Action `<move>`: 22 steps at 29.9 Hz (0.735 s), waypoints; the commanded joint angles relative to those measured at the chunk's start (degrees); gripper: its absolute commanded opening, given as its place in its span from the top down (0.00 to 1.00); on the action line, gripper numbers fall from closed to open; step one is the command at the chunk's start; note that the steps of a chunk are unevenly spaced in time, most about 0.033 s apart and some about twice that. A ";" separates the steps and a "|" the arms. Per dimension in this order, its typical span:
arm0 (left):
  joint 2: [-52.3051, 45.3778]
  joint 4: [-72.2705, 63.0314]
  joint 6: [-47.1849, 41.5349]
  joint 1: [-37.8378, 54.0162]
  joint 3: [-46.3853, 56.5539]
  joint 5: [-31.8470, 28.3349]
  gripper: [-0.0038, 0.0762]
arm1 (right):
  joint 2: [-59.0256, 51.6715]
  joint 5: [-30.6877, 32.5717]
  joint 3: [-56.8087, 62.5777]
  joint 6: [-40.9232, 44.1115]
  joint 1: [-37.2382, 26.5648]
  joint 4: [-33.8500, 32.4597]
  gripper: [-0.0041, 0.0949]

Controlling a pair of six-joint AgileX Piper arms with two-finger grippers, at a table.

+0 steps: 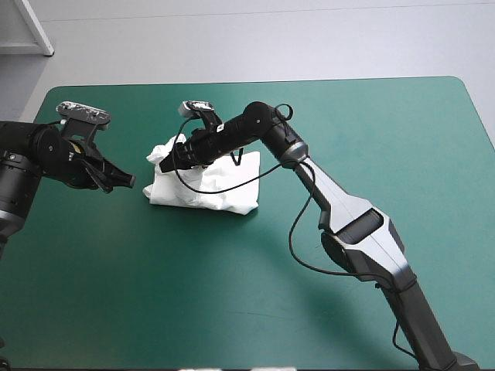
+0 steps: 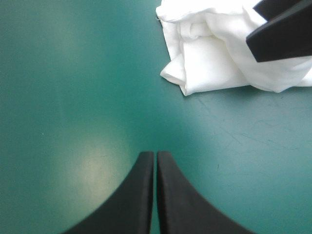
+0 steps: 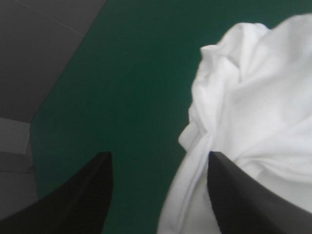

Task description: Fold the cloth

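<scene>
High view: the white T-shirt [image 1: 209,189] lies as a crumpled, roughly folded bundle on the teal-green cover [image 1: 348,116], left of the table's middle and well clear of every edge; the bundle's near edge runs fairly straight, while its far left corner is bunched and raised; the left gripper [image 1: 130,182] hangs just beside the T-shirt's left edge, apart from it, its black fingers pressed together into one point; the right gripper [image 1: 166,162] reaches over the T-shirt's far left corner; broad bare cover lies on the near side and to the right of the T-shirt.

Left wrist view: the left gripper [image 2: 156,155] has its two fingers meeting in a narrow arch with nothing between them; the T-shirt [image 2: 214,58] sits ahead and off to one side, one folded corner pointing toward the gripper, with bare cover between; a black finger of the right gripper [image 2: 282,34] stands over the cloth.

Right wrist view: the right gripper [image 3: 160,155] has its fingers spread wide, pinching nothing; the T-shirt [image 3: 253,97] rises in soft folds against one finger and partly into the gap; the other finger stands over bare cover; beyond it the table's edge [image 3: 68,73] shows.
</scene>
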 commanded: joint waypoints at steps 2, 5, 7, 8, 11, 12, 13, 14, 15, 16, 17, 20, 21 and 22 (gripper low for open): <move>-1.63 -0.33 -0.60 0.05 -0.78 1.10 0.93 | -4.47 3.35 -6.50 0.54 -0.05 2.01 0.35; -1.63 -0.33 -0.60 0.05 -0.62 0.56 0.93 | -4.55 3.81 -10.60 4.72 -0.16 -3.27 0.35; -1.63 -0.44 -0.60 0.05 -0.62 0.23 0.93 | -4.84 3.90 -12.88 7.93 -0.42 -8.40 0.35; -1.63 -0.44 -0.60 -0.06 -0.62 0.23 0.93 | -5.13 4.02 -13.69 9.93 -0.42 -11.36 0.35; -1.63 -0.54 -0.80 -0.06 -0.62 0.23 0.93 | -7.08 4.11 -13.63 12.83 -1.28 -18.28 0.35; -1.63 -0.54 -0.80 -0.06 -0.62 0.23 0.93 | -8.05 4.14 -12.81 13.11 -1.39 -19.59 0.35; -1.63 -0.54 -0.80 -0.06 -0.62 0.23 0.93 | -9.41 4.25 -11.52 13.38 -1.99 -21.09 0.35; -1.63 -0.54 -0.80 -0.06 -0.62 0.23 0.93 | -11.03 4.25 -9.41 13.52 -2.48 -22.34 0.35; -1.63 -0.79 -0.80 -0.06 -0.62 0.23 0.93 | -12.68 4.25 -7.05 13.52 -3.13 -23.59 0.35; -1.63 -0.91 -0.80 -0.06 -0.62 0.23 0.93 | -14.96 4.25 -3.42 13.52 -3.86 -25.16 0.35; -1.63 -1.06 -0.62 -0.06 -0.62 0.34 0.93 | -17.51 4.25 0.85 13.39 -4.63 -27.23 0.35; -1.63 -1.95 -0.62 -0.06 -0.62 0.34 0.93 | -24.89 4.13 14.49 12.48 -7.22 -31.75 0.35; -1.63 -2.35 -0.48 -0.06 -0.62 0.34 0.93 | -26.79 4.04 19.10 12.48 -7.91 -32.33 0.35; -1.63 -2.91 0.02 -0.06 -0.62 0.34 0.93 | -29.10 4.02 23.29 12.48 -8.72 -32.60 0.35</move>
